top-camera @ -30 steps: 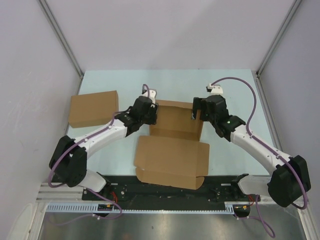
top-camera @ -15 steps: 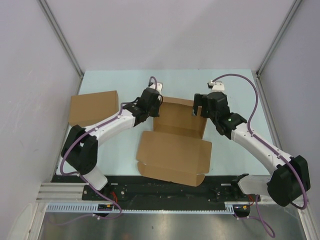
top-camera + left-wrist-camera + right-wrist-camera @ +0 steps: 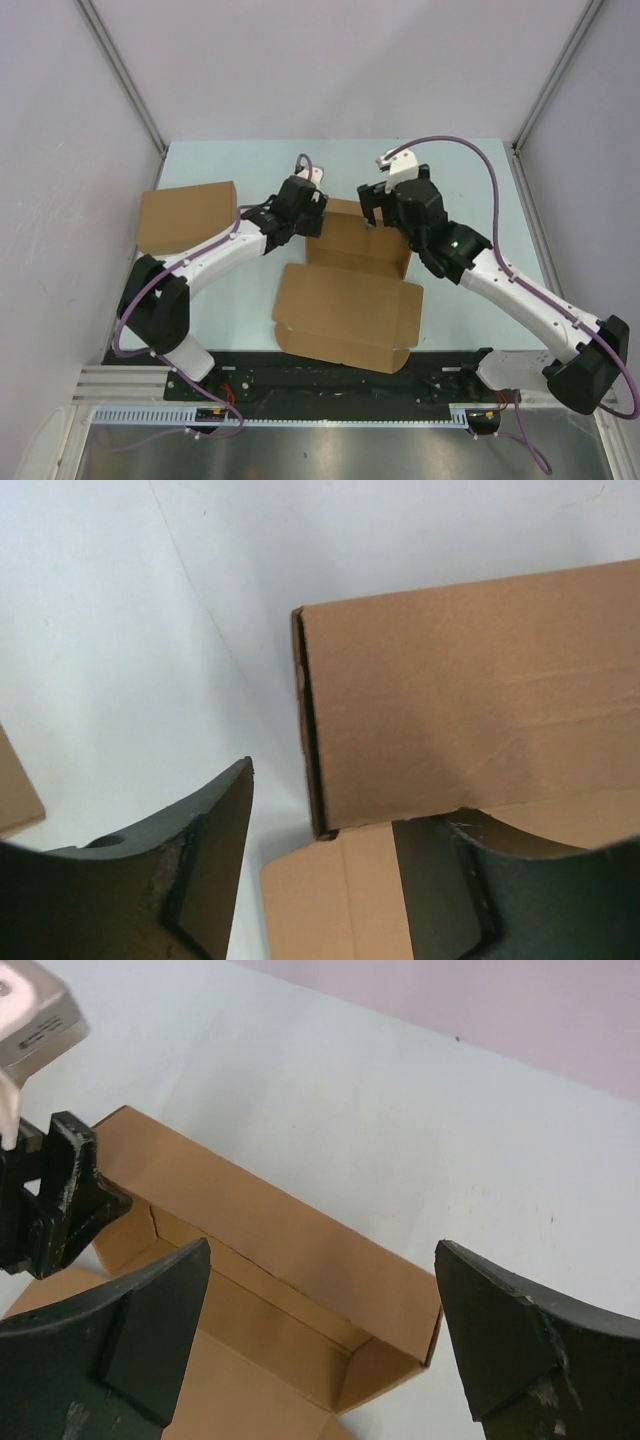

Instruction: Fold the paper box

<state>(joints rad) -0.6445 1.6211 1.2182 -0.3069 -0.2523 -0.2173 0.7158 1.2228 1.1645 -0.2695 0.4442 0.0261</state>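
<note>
The paper box (image 3: 350,300) lies mid-table as a shallow brown tray with its wide lid flap spread toward the arms. My left gripper (image 3: 310,220) is open at the tray's left end. In the left wrist view, the tray's left corner (image 3: 320,825) sits between the fingers (image 3: 190,870), with the raised wall (image 3: 470,700) beyond. My right gripper (image 3: 378,212) is open and empty above the tray's far wall. In the right wrist view its gripper (image 3: 325,1330) spans the open tray (image 3: 300,1290), whose right end wall stands upright.
A plain closed brown cardboard box (image 3: 187,217) lies at the left of the pale table (image 3: 470,190). Grey walls enclose the table on three sides. The left arm's gripper shows in the right wrist view (image 3: 55,1200) at the tray's left end.
My right gripper has moved left, over the tray's far wall. My left gripper has moved a little farther and to the right, to the tray's left end. The box has shifted slightly.
</note>
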